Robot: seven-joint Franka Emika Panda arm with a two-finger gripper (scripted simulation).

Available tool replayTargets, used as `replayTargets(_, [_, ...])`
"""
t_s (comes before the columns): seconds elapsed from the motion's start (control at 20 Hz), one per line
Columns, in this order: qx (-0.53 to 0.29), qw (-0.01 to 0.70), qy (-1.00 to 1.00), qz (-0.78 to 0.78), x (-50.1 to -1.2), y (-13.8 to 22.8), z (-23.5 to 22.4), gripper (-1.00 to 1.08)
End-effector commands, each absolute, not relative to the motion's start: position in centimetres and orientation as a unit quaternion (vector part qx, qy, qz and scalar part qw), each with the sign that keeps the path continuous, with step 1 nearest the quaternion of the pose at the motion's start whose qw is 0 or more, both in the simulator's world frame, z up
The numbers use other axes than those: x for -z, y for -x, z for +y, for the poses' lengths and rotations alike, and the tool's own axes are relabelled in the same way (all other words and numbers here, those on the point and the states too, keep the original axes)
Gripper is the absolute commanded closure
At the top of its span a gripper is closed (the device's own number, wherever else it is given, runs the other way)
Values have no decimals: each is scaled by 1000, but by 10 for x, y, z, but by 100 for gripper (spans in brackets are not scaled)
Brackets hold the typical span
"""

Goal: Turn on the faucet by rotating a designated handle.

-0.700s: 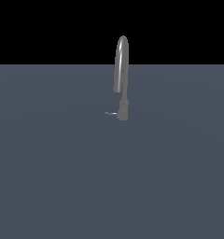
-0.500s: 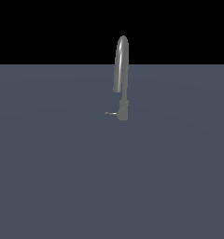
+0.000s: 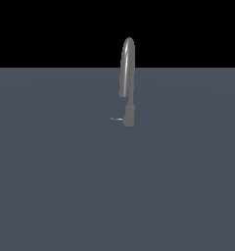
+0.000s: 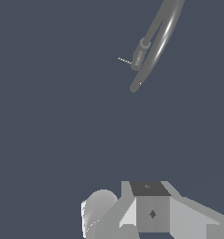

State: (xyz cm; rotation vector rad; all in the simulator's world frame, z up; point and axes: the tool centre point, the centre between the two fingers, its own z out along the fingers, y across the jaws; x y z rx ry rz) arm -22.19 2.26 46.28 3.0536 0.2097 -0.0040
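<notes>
Wrist view: gripper (image 4: 149, 212) opening unclear, well apart from faucet (image 4: 153, 49).

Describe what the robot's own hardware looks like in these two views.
Only the wrist view shows any: pale grey, blocky angular gripper parts with a dark top face, a small dark diamond mark, and a rounded light-grey piece beside them. No cables visible. The exterior view shows no arm.

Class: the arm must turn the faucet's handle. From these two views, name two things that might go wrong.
1. The handle is very thin and sits right beside the faucet base, so the tool might miss it or strike the base.
2. The spout arches above the handle; an approach from above might bump the spout. The tool appears only in the wrist view, apart from the faucet.
</notes>
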Motion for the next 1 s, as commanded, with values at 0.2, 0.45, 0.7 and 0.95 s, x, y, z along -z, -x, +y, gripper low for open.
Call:
replayTargets(0.2, [10,116,-982,147,-436,198,33,108])
replayTargets(0.45, [17,185,-958,219,-410,177,42,108])
replayTargets(0.7, [23,247,-926,283,-385,160,49,108])
replayTargets(0.95, [28,299,-892,338,-361,145,55,108])
